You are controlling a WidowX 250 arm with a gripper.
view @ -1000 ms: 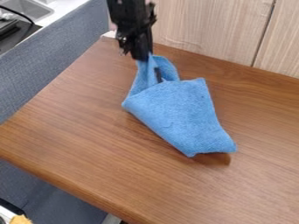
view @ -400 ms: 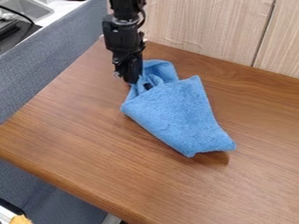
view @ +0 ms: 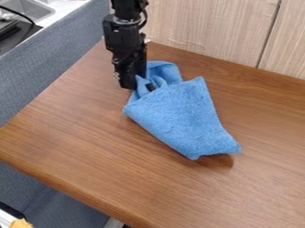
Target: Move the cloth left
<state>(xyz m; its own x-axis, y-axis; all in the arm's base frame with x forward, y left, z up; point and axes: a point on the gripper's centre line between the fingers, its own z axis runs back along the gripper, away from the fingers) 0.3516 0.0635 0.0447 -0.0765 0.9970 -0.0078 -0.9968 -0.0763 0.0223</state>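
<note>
From my side of the camera, I have the black gripper (view: 132, 84) hanging down at the upper left end of the blue cloth (view: 179, 118), right up against its bunched folds. The gripper is about half open, and it has let go of the fabric. The arm (view: 124, 33) comes in from the top edge of my view, left of the middle, and stands nearly upright.

The cloth lies on the brown wooden desk (view: 89, 129), around the middle of my view and well in from the front edge. Its upper end is gathered into a rounded loop beside the gripper, with a small dark patch among the folds. From there it spreads into a broader, flatter part that slants down to the right, with one corner poking out at the left and another peaking at the upper right. I see a dark shadow on the wood along its lower right end.

Behind the desk stand pale wood-grain panels (view: 208, 26) with a dark seam between them. A blue-grey partition (view: 47, 67) runs along the left side, and past it, in the upper left corner, I see part of a sink (view: 26, 10).
</note>
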